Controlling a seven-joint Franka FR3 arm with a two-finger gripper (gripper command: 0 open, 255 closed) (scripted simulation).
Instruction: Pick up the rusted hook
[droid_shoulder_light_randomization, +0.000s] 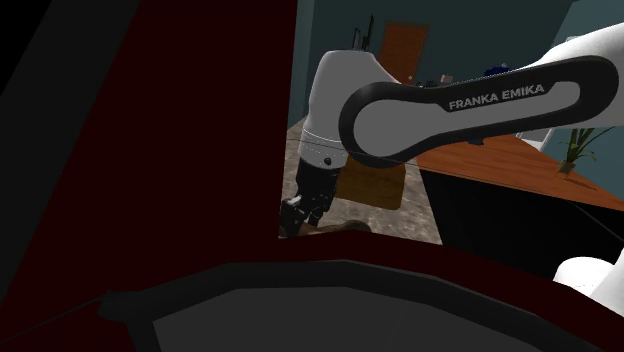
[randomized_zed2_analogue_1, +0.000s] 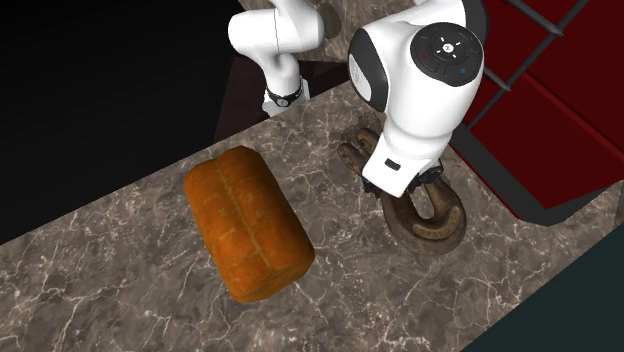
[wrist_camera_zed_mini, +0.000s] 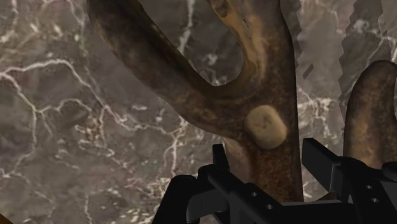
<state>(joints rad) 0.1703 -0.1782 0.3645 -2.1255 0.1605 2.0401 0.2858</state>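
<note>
**A:** How does the pincer stand?

**B:** Clenched. In the wrist view the gripper (wrist_camera_zed_mini: 268, 151) has a black finger (wrist_camera_zed_mini: 219, 167) against each flank of the rusted hook (wrist_camera_zed_mini: 270, 76); it grips the straight shank just below a pale round stud, and the gap between the fingers is no wider than the shank.

**A:** Does it touch anything else?

**B:** One rusty branch forks away from the shank on one side; another rusty bar stands just beside the other finger, and I cannot tell whether they touch.

**A:** Where does the hook lie?

**B:** On the marble counter (randomized_zed2_analogue_1: 120, 270), under the white wrist; in the second exterior view its brown curve shows just below the arm's last joint.

**A:** And the room around it?

**B:** An orange-brown loaf (randomized_zed2_analogue_1: 245, 225) lies toward that view's left, apart from the hook, with bare marble between them; to that view's right a dark red panel (randomized_zed2_analogue_1: 560, 130) rises just beside the hook, so that side is tight.

**A:** Edges?

**B:** One counter edge runs close behind the hook, by the arm's base; another cuts across the lower right corner of that view, with teal beyond it; the upper left is a black area.

**A:** Farther off?

**B:** In the shoulder view a wooden desk (droid_shoulder_light_randomization: 520, 165) stands beyond the arm; a green plant (droid_shoulder_light_randomization: 580, 145) is at its far end; a brown door (droid_shoulder_light_randomization: 405, 50) sits in the teal wall.
</note>
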